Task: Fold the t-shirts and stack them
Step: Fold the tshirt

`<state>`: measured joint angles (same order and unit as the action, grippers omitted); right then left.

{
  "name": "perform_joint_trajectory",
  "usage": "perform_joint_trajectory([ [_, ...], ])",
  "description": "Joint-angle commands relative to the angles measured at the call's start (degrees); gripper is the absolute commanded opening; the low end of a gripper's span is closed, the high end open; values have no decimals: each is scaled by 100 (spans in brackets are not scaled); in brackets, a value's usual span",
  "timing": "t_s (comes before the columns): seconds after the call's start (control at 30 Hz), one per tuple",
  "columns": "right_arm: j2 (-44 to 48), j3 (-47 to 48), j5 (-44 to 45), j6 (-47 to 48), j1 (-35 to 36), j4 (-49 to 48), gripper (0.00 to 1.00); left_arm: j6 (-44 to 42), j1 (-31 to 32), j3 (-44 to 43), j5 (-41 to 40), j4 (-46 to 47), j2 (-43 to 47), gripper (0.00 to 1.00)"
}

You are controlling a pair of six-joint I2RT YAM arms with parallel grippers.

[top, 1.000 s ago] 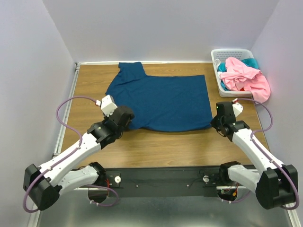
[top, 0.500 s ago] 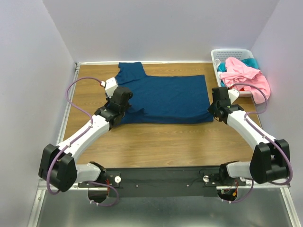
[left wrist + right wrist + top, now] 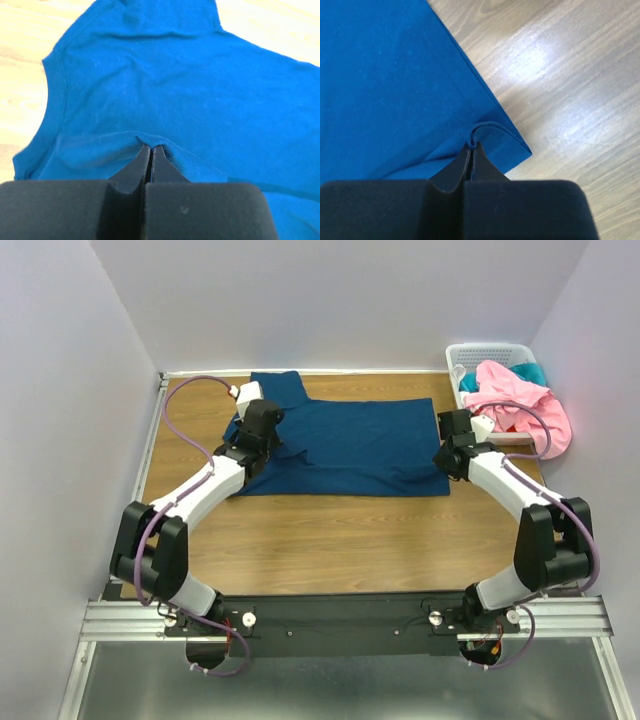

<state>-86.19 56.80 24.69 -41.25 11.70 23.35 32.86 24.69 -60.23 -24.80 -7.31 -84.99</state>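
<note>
Wood-grain tabletop carries one large dark navy-teal t-shirt, spread flat across the far half, with one sleeve reaching the far edge left of centre and its long near border running parallel to the near edge. Left gripper has its fingers pressed together on a raised, stitched fold of this shirt towards the left edge of the table; the left wrist view shows the cloth bunched into a small ridge at the fingertips. Right gripper is likewise clamped on the same shirt, at its right-hand border, where a hemmed corner is pinched up and doubled over bare wood just beside it. One white slatted basket stands in the far right corner, well apart from the left gripper and near the right one. It holds a pink t-shirt, heaped and spilling over the basket's right side, and a brighter teal t-shirt mostly covered by the pink one. Count: three t-shirts, one basket, two arms. Two purple cables loop from the arms, one each. One metal rail runs along the near edge, bearing both arm bases. Pale walls enclose the left, far and right edges.
</note>
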Motion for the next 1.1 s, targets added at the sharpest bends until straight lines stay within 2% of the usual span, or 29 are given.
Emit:
perform_joint_trajectory([
  [0.0,-275,323,247,118,7,-77,1,-619,-236,-182,385,309,-315,0],
  [0.27,-706,569,212,153,-37,-94,1,-956,-394,-560,871,538,-896,0],
  [0.47,-943,763,388,223,-72,-103,1,-896,-579,-1052,889,230,-1450,0],
  [0.53,-1004,807,379,284,-89,-94,5,-878,-614,-1122,810,160,-1634,4],
  [0.57,-1066,859,379,337,-115,-94,8,-861,-675,-1236,801,116,-1696,17],
  [0.6,-1092,894,362,364,-133,-94,21,-860,-702,-1315,836,90,-1818,26],
  [0.7,-1137,1052,300,478,-168,-94,40,-860,-772,-1648,880,-42,-1925,69],
  [0.73,-1119,1096,282,513,-168,-86,56,-834,-772,-1728,897,-121,-1951,87],
  [0.77,-1110,1140,256,557,-177,-85,65,-834,-781,-1808,915,-174,-1960,97],
  [0.8,-1023,1176,99,644,-169,-85,77,-799,-781,-1904,933,-261,-1899,98],
  [0.83,-970,1167,-24,689,-168,-103,83,-781,-781,-1905,959,-271,-1846,98],
  [0.87,-830,1150,-208,863,-168,-94,85,-729,-781,-1783,1011,-271,-1759,98],
  [0.93,-698,1019,-771,1057,-169,-103,95,-624,-781,-1563,1056,-245,-1478,98],
  [1.0,-592,904,-1192,1339,-177,-120,100,-430,-781,-1091,1117,-192,-1302,98],
  [1.07,-486,658,-1930,1479,-177,-269,100,-369,-781,-747,1345,27,-1108,98],
])
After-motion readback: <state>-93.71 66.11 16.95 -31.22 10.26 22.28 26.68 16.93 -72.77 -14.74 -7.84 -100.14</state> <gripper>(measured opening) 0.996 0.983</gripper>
